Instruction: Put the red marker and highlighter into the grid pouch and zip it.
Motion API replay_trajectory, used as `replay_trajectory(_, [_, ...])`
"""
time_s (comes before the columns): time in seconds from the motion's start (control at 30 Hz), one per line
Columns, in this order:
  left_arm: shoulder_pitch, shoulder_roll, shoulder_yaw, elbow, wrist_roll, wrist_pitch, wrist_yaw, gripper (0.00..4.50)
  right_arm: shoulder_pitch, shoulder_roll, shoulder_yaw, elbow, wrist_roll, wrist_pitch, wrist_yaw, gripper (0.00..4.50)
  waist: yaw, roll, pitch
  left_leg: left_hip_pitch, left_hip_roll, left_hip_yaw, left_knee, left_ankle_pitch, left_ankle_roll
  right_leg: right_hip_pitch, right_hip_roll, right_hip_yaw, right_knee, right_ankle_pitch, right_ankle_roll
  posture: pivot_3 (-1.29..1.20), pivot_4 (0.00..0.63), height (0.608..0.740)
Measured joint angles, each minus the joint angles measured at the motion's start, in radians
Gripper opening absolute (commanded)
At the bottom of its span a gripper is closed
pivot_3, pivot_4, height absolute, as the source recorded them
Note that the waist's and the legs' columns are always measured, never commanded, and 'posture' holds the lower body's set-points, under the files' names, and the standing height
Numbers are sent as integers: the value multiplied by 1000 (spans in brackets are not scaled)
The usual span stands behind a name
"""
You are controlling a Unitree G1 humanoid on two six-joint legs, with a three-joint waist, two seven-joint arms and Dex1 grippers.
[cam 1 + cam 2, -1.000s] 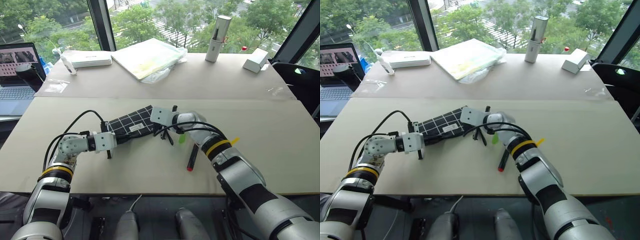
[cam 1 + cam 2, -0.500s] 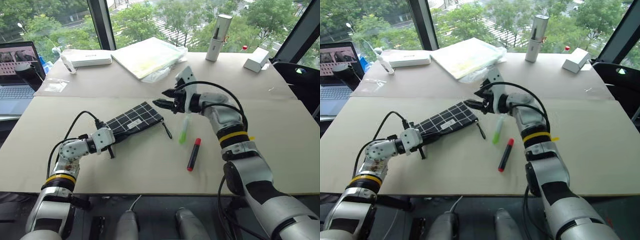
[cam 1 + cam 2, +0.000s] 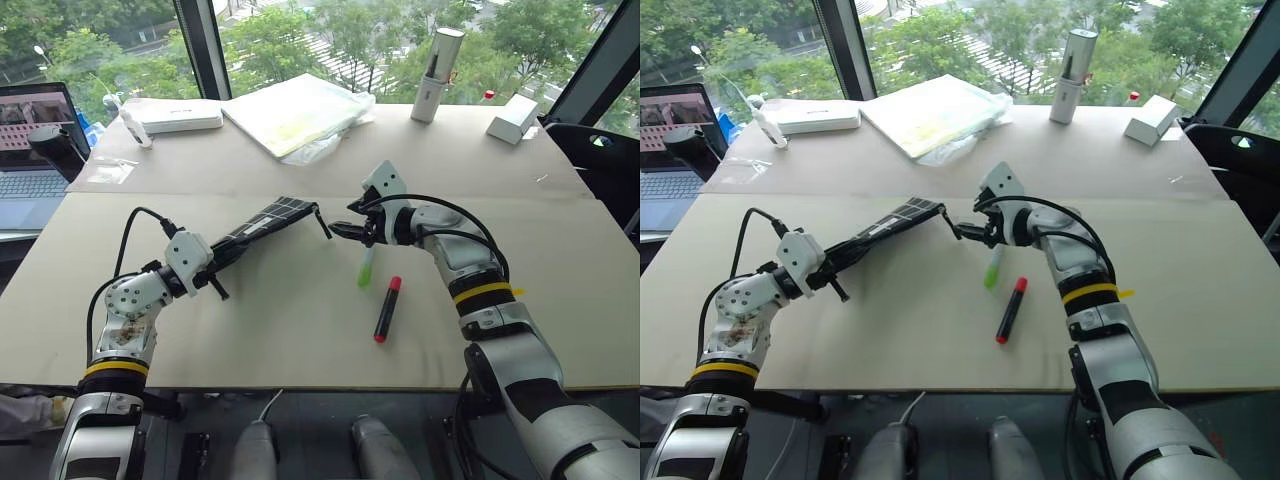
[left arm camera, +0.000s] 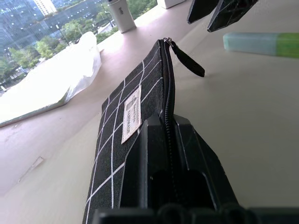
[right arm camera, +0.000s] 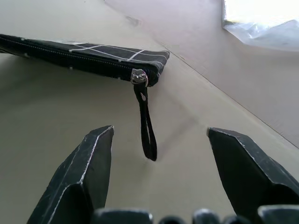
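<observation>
- Your left gripper [image 3: 222, 262] was clamped on the near end of the grid pouch [image 3: 262, 222], holding it raised off the table [image 3: 560, 260], zipper edge up.
- Your right gripper [image 3: 345, 231] stood wide apart and empty, just right of the zipper strap [image 5: 146, 122].
- You had the highlighter [image 3: 367, 266] and red marker [image 3: 386, 309] lying on the table below it.

Bare table [image 3: 250, 330] lies open around the highlighter [image 3: 367, 267] and red marker [image 3: 386, 309] (pouch held off it).
</observation>
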Motion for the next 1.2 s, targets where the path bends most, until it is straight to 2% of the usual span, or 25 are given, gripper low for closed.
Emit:
replay_trajectory(0.5, [28, -38, -6, -78, -11, 56, 17, 0, -20, 82, 31, 118, -27, -38, -53, 3550, -1, 0, 0, 0, 0, 0, 0, 0, 0, 0, 0, 0, 0, 0, 0, 0, 150, 738])
replay_trajectory(0.53, [31, -40, -6, -83, -11, 56, 18, 0, -31, 82, 31, 134, -29, -42, -57, 3048, -1, 0, 0, 0, 0, 0, 0, 0, 0, 0, 0, 0, 0, 0, 0, 0, 150, 738])
replay_trajectory(0.6, [36, -43, -7, -90, -11, 57, 19, 0, -44, 82, 30, 151, -30, -56, -58, 2608, -1, 0, 0, 0, 0, -1, 0, 0, 0, 0, 0, -1, 0, 0, 0, 0, 150, 738])
replay_trajectory(0.67, [36, -45, -7, -92, -11, 58, 20, 0, -49, 83, 30, 159, -29, -74, -55, 1815, -1, 0, 0, 0, 0, -1, 0, 0, 0, 0, 0, -1, -1, 0, 0, 0, 150, 738])
replay_trajectory(0.83, [37, -49, -9, -94, -9, 58, 26, 0, -49, 87, 31, 163, -29, -82, -31, 174, -1, 0, 0, 0, 0, -1, 0, 0, 0, 0, 0, -1, -1, 0, 0, 0, 150, 738])
replay_trajectory(0.97, [42, -50, -10, -94, -7, 58, 29, 0, -49, 88, 47, 144, -30, -82, 0, 60, -2, 0, 0, 0, 0, -1, 0, 0, 0, 0, 0, -1, 0, 0, 0, 0, 150, 738])
replay_trajectory(1.07, [42, -50, -10, -94, -6, 58, 30, 0, -10, 83, 99, 42, -31, -73, 72, 60, -1, 0, 0, -1, 0, -1, 0, 0, 0, 0, 0, -1, -1, 0, 0, 0, 150, 738])
replay_trajectory(1.2, [41, -51, -10, -94, -6, 58, 30, 0, 21, 124, 148, -31, -33, -28, 89, 60, -1, 0, 0, -1, 0, -2, 0, 0, 0, 0, 0, -2, 0, 0, 0, 0, 150, 738])
